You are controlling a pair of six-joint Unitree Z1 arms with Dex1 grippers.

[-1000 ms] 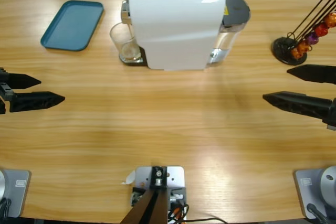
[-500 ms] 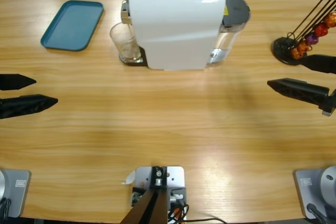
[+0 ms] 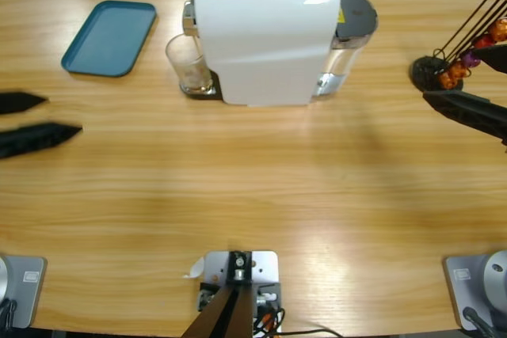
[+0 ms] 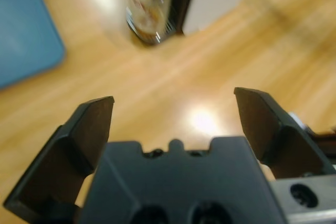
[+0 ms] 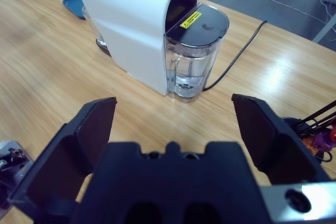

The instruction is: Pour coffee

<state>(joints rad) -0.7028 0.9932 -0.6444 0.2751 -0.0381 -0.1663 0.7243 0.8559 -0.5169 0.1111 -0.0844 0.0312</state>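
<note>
The white capsule coffee machine point(image 3: 265, 37) serves as the anchor of the scene. A clear glass point(image 3: 187, 65) stands on the drip tray at the machine's spout end, touching nothing else, and there is no coffee in it. A teal tray point(image 3: 110, 37) lies beyond the glass, further from the machine, and a capsule rack point(image 3: 463, 57) stands well apart off the machine's water-tank end.

Over the last second both arms have drawn away from the machine toward the table's ends. The left gripper point(image 3: 20, 121), jaws spread wide and empty, has slid outward and slightly toward the teal tray's side. The right gripper point(image 5: 173, 129), also spread wide and empty, has retreated, and in the high view both its jaws show, just beside the capsule rack.

The glass has not moved across these frames. With the glass still empty and both grippers retreating, the pouring itself has not begun; neither gripper is close enough to lift the glass.
</note>
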